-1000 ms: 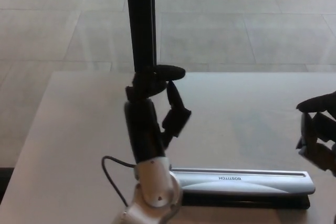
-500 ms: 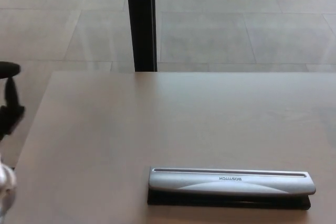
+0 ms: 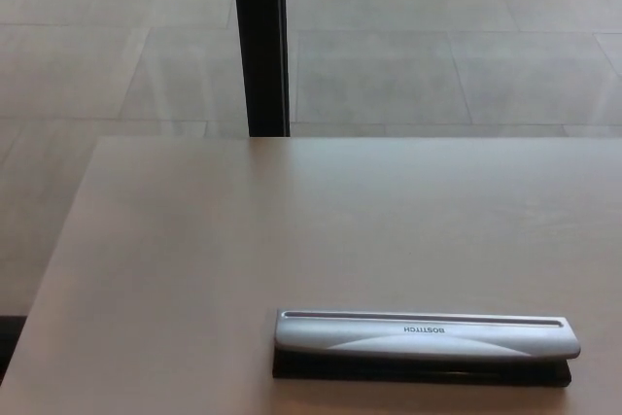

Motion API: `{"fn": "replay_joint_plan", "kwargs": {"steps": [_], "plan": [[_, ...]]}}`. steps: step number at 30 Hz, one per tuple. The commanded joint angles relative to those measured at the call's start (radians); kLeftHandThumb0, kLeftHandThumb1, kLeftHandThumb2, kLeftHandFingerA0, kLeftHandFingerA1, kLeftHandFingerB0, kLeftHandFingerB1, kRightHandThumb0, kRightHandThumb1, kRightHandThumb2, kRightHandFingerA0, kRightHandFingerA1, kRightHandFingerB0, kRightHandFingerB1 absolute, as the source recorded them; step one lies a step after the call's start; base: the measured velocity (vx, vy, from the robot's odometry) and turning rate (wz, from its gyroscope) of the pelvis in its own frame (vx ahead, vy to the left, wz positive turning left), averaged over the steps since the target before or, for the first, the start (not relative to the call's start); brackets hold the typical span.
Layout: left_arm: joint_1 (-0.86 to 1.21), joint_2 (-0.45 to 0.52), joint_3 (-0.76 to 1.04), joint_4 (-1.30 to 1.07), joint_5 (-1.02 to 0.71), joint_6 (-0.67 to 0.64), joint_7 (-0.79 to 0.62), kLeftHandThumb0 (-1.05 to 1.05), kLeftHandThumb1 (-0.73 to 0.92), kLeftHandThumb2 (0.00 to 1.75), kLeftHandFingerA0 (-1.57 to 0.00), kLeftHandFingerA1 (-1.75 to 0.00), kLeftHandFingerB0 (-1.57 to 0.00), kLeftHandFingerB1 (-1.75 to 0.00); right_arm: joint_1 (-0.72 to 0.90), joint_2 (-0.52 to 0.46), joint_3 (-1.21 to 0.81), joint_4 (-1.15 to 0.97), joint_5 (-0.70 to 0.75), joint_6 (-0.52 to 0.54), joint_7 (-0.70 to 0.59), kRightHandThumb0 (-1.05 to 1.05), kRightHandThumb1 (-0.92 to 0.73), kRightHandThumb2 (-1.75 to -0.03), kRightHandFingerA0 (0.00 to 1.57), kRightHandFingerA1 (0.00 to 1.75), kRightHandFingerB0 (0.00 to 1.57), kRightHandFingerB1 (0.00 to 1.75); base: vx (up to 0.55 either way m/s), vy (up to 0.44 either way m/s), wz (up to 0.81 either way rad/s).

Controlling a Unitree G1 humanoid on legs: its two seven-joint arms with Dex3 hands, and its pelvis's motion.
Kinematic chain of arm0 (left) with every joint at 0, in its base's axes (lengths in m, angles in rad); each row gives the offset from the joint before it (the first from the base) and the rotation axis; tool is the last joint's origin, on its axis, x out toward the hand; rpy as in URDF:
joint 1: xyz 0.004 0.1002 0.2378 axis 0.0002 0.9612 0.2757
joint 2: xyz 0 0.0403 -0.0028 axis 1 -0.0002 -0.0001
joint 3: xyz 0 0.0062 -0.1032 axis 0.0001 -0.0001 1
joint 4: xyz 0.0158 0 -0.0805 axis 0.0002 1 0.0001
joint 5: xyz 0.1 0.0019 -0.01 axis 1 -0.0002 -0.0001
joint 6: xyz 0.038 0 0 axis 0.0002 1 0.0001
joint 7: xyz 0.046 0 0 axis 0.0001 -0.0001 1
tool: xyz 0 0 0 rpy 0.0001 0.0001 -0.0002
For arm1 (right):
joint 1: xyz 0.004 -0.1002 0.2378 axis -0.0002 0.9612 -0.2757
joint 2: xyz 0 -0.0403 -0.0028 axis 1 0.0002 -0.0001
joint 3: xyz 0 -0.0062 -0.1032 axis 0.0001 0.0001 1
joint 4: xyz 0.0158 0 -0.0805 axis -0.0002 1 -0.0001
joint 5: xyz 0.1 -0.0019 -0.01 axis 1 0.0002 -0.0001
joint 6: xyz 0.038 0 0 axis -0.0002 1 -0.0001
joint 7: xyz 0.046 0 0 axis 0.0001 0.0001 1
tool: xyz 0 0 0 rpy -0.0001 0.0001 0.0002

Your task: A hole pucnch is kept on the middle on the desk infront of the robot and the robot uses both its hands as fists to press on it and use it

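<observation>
A long silver hole punch (image 3: 425,337) with a black base lies flat on the pale desk (image 3: 243,240), near the front edge and right of centre. Its lever reads BOSTITCH upside down. Nothing touches it. Neither of my hands nor any part of my arms shows in the head view.
A black vertical post (image 3: 260,41) rises behind the desk's far edge. Beyond it lies a tiled floor (image 3: 437,36). The desk's left edge runs diagonally at the picture's left.
My left hand and arm, above the punch's left end a second ago, swung out past the left edge. My right hand left at the right. The punch stayed put.
</observation>
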Motion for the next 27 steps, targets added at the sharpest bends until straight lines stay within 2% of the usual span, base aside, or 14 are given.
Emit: {"fn": "replay_joint_plan", "kwargs": {"steps": [1, 4, 6, 7, 9, 10, 11, 13, 14, 16, 18, 21, 25, 27], "plan": [[0.117, -0.024, 0.111, 0.252, -0.103, 0.097, -0.222, -0.37, 0.40, 0.95, -1.23, -1.31, -0.87, -0.90, 0.017, 0.067, -0.127, 0.256, 0.134, 0.126, -0.137, -0.47, -0.55, -0.77, 1.14, 1.40, 0.88, 1.08, 0.00, 0.000, 0.00], [0.100, -0.067, 0.104, 0.337, -0.084, 0.059, -0.207, -0.34, 0.51, 0.70, -0.99, -1.53, -0.89, -0.83, 0.005, 0.119, -0.136, 0.273, 0.147, 0.133, -0.150, -0.43, -0.57, -0.74, 1.08, 1.23, 0.76, 1.01, 0.00, 0.000, 0.00], [0.113, -0.106, 0.082, 0.406, -0.057, 0.025, -0.206, -0.35, 0.53, 0.71, -1.09, -1.01, -0.89, -0.74, 0.014, 0.180, -0.106, 0.247, 0.118, 0.146, -0.179, -0.41, -0.59, -0.76, 0.98, 0.99, 0.53, 0.85, 0.00, 0.000, 0.00], [0.116, -0.106, 0.085, 0.415, -0.056, 0.019, -0.210, -0.35, 0.53, 0.71, -1.09, -1.01, -0.89, -0.74, 0.015, 0.183, -0.103, 0.247, 0.114, 0.144, -0.180, -0.41, -0.59, -0.76, 0.98, 0.99, 0.53, 0.85, 0.00, 0.000, 0.00], [0.128, -0.136, 0.075, 0.435, -0.045, 0.004, -0.202, -0.33, 0.53, 0.72, -1.14, -1.11, -0.92, -0.77, 0.027, 0.200, -0.067, 0.269, 0.085, 0.149, -0.172, -0.43, -0.56, -0.81, 0.98, 0.93, 0.78, 1.03, 0.00, 0.000, 0.00], [0.133, -0.147, 0.075, 0.443, -0.042, -0.009, -0.205, -0.39, 0.61, 0.70, -1.03, -0.93, -0.83, -0.75, 0.026, 0.212, -0.069, 0.269, 0.093, 0.151, -0.181, -0.40, -0.52, -0.82, 0.95, 0.91, 0.90, 1.29, 0.00, 0.000, 0.00], [0.147, -0.158, 0.051, 0.458, -0.017, -0.015, -0.204, -0.33, 0.59, 0.67, -0.94, -0.69, -0.78, -0.67, 0.021, 0.231, -0.073, 0.277, 0.107, 0.158, -0.184, -0.43, -0.52, -0.75, 0.89, 0.94, 0.84, 1.11, 0.00, 0.000, 0.00], [0.167, -0.167, 0.008, 0.504, 0.039, -0.085, -0.209, -0.32, 0.49, 0.58, -1.01, -0.87, -0.80, -0.67, 0.024, 0.267, -0.070, 0.259, 0.120, 0.165, -0.193, -0.39, -0.36, -0.93, 0.94, 1.00, 0.75, 0.85, 0.00, 0.000, 0.00], [0.176, -0.175, -0.006, 0.538, 0.056, -0.156, -0.221, -0.31, 0.30, 0.79, -1.04, -1.02, -0.66, -0.73, 0.032, 0.284, -0.066, 0.245, 0.123, 0.163, -0.190, -0.32, -0.40, -0.69, 0.88, 1.00, 0.70, 0.78, 0.00, 0.000, 0.00], [0.182, -0.184, -0.021, 0.575, 0.068, -0.197, -0.224, -0.30, 0.39, 0.53, -1.02, -1.45, -0.83, -0.64, 0.043, 0.298, -0.038, 0.235, 0.100, 0.185, -0.199, -0.38, -0.34, -0.63, 1.02, 1.28, 0.67, 0.74, 0.00, 0.000, 0.00], [0.182, -0.187, -0.039, 0.593, 0.081, -0.211, -0.218, -0.35, 0.24, 0.69, -1.10, -1.14, -0.87, -0.74, 0.061, 0.320, -0.019, 0.218, 0.090, 0.180, -0.201, -0.39, -0.34, -0.61, 1.08, 1.32, 0.67, 0.74, 0.00, 0.000, 0.00], [0.197, -0.198, -0.063, 0.585, 0.090, -0.212, -0.206, -0.29, 0.35, 0.50, -1.05, -1.04, -0.92, -0.64, 0.091, 0.369, -0.008, 0.168, 0.099, 0.186, -0.206, -0.41, -0.35, -0.60, 0.99, 1.17, 0.67, 0.72, 0.00, 0.000, 0.00], [0.222, -0.204, -0.035, 0.598, 0.054, -0.243, -0.256, -0.35, 0.36, 0.51, -1.05, -1.05, -0.81, -0.62, 0.117, 0.432, 0.017, 0.123, 0.109, 0.166, -0.177, -0.43, -0.37, -0.65, 1.13, 1.51, 0.67, 0.74, 0.00, 0.000, 0.00], [0.235, -0.208, -0.037, 0.577, 0.052, -0.258, -0.282, -0.41, 0.35, 0.51, -1.08, -1.26, -0.88, -0.65, 0.122, 0.444, 0.029, 0.125, 0.112, 0.152, -0.149, -0.47, -0.29, -0.81, 1.00, 1.09, 0.59, 0.72, 0.00, 0.000, 0.00]]}}
